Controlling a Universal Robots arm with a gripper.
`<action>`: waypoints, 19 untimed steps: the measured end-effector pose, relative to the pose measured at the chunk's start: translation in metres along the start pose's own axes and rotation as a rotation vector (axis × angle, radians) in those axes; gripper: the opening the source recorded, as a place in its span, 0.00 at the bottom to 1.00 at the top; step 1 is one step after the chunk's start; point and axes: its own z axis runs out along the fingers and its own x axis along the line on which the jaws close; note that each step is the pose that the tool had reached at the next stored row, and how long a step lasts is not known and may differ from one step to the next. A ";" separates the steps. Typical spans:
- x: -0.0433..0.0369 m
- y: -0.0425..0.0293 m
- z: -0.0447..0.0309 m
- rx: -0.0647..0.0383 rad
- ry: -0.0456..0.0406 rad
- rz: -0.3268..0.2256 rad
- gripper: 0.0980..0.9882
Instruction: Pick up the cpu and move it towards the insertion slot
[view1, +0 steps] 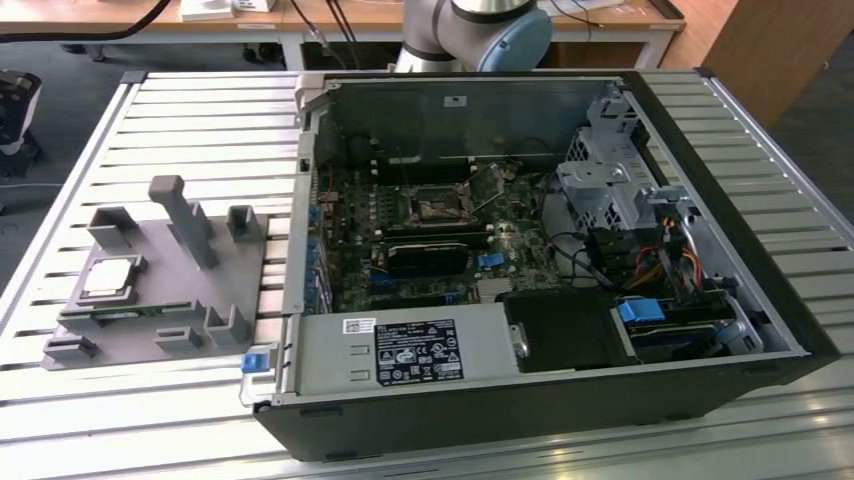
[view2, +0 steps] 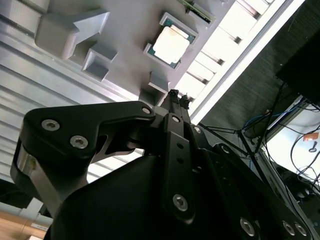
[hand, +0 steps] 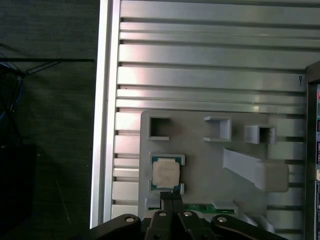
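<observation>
The cpu (view1: 114, 277), a silvery square chip with a pale rim, lies flat in a recess of the grey plastic fixture (view1: 174, 300) on the exterior view's left. Both wrist views look down on the cpu (view2: 171, 45) (hand: 165, 173) from well above. My gripper (view2: 178, 96) (hand: 172, 196) hangs over the fixture beside the chip, apart from it, fingertips pressed together and holding nothing. The insertion slot (view1: 437, 207), a dark square socket in a shiny metal frame, sits on the motherboard inside the open computer case (view1: 747, 300).
A narrow green memory stick (hand: 200, 206) lies in the fixture beside the cpu. Grey posts (view1: 187, 220) rise from the fixture. The slatted aluminium table (view1: 200, 110) carries fixture and case. Drive cages and cables (view1: 627, 230) crowd the case's right side.
</observation>
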 end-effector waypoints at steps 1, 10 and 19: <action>0.0002 0.0000 0.0003 0.000 0.0001 0.000 0.01; 0.0015 -0.0001 0.0031 0.000 0.0001 0.000 0.01; 0.0025 -0.0002 0.0060 0.000 0.0001 0.000 0.01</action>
